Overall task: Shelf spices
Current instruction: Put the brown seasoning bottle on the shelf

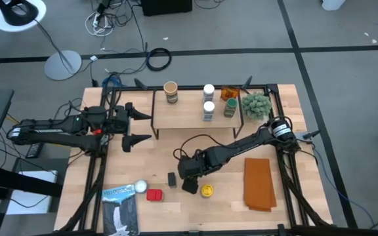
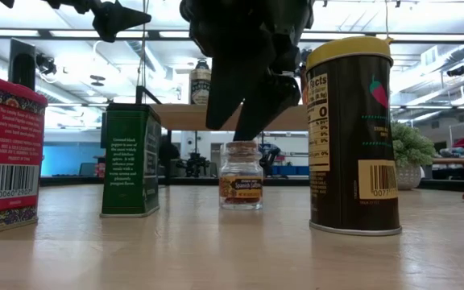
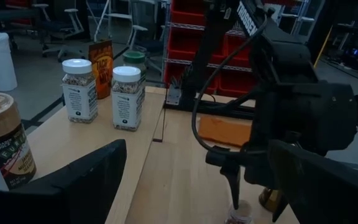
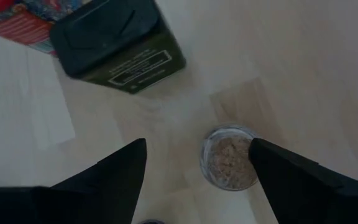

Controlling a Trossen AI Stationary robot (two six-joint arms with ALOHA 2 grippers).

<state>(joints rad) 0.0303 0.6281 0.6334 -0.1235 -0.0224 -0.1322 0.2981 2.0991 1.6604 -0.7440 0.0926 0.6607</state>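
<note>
The right claw (image 4: pixel 197 163) is spread wide and empty above the small clear glass jar (image 4: pixel 230 155), off-centre. One finger (image 4: pixel 294 177) overlaps the jar's rim, so the jar could be tipped toward the dark green tin (image 4: pixel 118 45) beside it.

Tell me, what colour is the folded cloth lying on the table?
The folded cloth is orange, seen best in the high view.

Small glass jar (image 2: pixel 241 176) under dark right gripper (image 2: pixel 244 113), between green tin (image 2: pixel 130 161) and yellow-lidded canister (image 2: pixel 354 137).
</note>
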